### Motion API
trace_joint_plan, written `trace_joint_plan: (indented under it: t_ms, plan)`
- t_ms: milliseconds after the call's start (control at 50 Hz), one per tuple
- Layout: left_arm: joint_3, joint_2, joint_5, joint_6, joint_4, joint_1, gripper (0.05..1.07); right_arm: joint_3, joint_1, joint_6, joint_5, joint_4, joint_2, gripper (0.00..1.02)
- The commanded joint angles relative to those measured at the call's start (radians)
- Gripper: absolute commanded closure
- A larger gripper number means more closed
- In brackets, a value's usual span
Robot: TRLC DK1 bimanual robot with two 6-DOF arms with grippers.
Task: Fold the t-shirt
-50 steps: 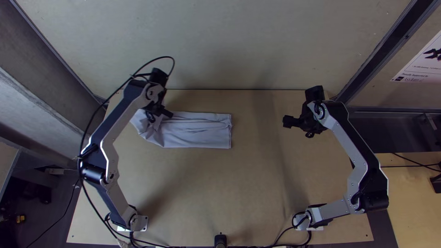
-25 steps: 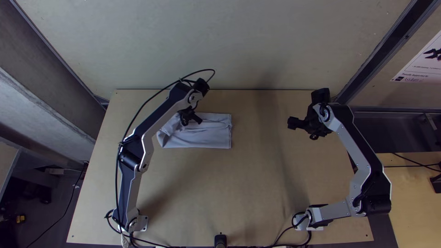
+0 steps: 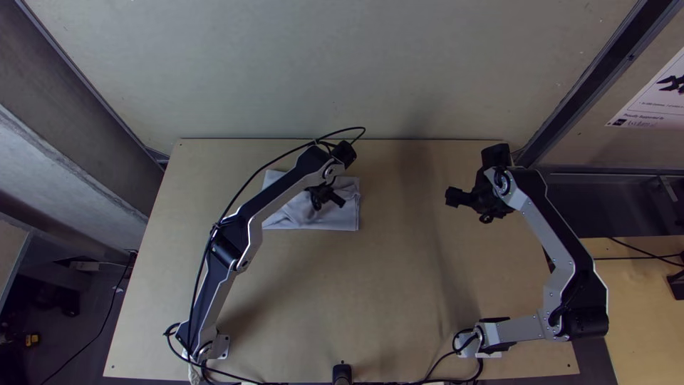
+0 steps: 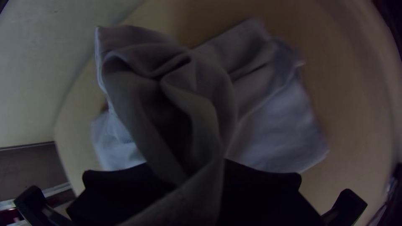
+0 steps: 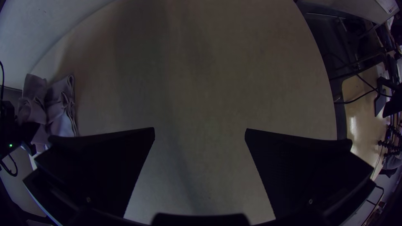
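Note:
The pale grey t-shirt (image 3: 303,214) lies as a folded, compact bundle left of the table's middle. Over it is my left gripper (image 3: 338,202); in the left wrist view the left gripper (image 4: 201,175) is shut on a bunched part of the t-shirt (image 4: 276,129), which rises in loose folds between the fingers. My right gripper (image 3: 450,196) stands over bare table, well to the right of the cloth. In the right wrist view the right gripper (image 5: 199,132) is open, its fingers wide apart, with the t-shirt (image 5: 63,123) far off at one side.
The light wooden table (image 3: 370,306) reaches out below and right of the cloth. A pale wall (image 3: 370,64) rises behind its back edge. A dark cable (image 3: 249,184) runs along the left arm, and a small black post (image 3: 342,372) stands at the near edge.
My left gripper has moved right across the t-shirt, and the cloth's left end has come over with it, making the bundle shorter. The right arm has shifted only slightly.

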Motion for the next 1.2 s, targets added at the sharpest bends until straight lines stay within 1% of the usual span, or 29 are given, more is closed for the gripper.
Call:
trace_joint_plan:
  t_ms: [0,20,40,60,120,140,160,180,260,560,760,900,1000,1080,1180]
  plan:
    - [0.042,0.017,0.149,-0.114,0.076,-0.005,0.56,-0.035,0.003,0.016,0.009,0.008,-0.031,0.03]
    - [0.042,0.015,0.196,-0.131,0.107,-0.002,0.39,-0.039,0.005,0.016,0.009,0.01,-0.031,0.03]
    - [0.042,0.014,0.265,-0.165,0.151,0.004,0.19,-0.046,0.008,0.019,0.009,0.011,-0.032,0.03]
    - [0.047,0.014,0.337,-0.211,0.181,0.014,0.09,-0.053,0.011,0.019,0.009,0.013,-0.034,0.03]
    - [0.069,0.017,0.58,-0.369,0.277,0.046,0.1,-0.073,0.02,0.019,0.009,0.022,-0.04,0.03]
    - [0.076,0.021,0.635,-0.433,0.319,0.056,0.1,-0.081,0.025,0.019,0.009,0.027,-0.043,0.03]
    - [0.09,0.029,0.652,-0.487,0.352,0.056,0.1,-0.09,0.028,0.019,0.009,0.031,-0.046,0.03]
    - [0.108,0.04,0.649,-0.516,0.366,0.055,0.1,-0.098,0.029,0.019,0.009,0.034,-0.051,0.03]
    - [0.125,0.072,0.629,-0.516,0.414,0.037,0.1,-0.118,0.034,0.019,0.009,0.037,-0.063,0.03]
    - [0.124,0.08,0.641,-0.528,0.411,0.033,0.1,-0.124,0.031,0.016,0.011,0.053,-0.069,0.04]
    - [0.105,0.052,0.644,-0.504,0.405,0.047,0.1,-0.098,0.039,0.018,0.011,0.057,-0.057,0.04]
    - [0.05,-0.022,0.643,-0.416,0.382,0.093,0.1,-0.047,0.032,-0.007,0.012,0.057,-0.052,0.04]
    - [0.016,-0.089,0.64,-0.335,0.36,0.153,0.1,0.011,0.026,-0.057,0.012,0.057,-0.058,0.04]
    - [0.0,-0.146,0.626,-0.298,0.342,0.213,0.1,0.063,0.023,-0.119,0.012,0.057,-0.063,0.03]
    - [-0.037,-0.235,0.561,-0.205,0.319,0.271,0.1,0.132,0.016,-0.191,0.011,0.057,-0.054,0.04]
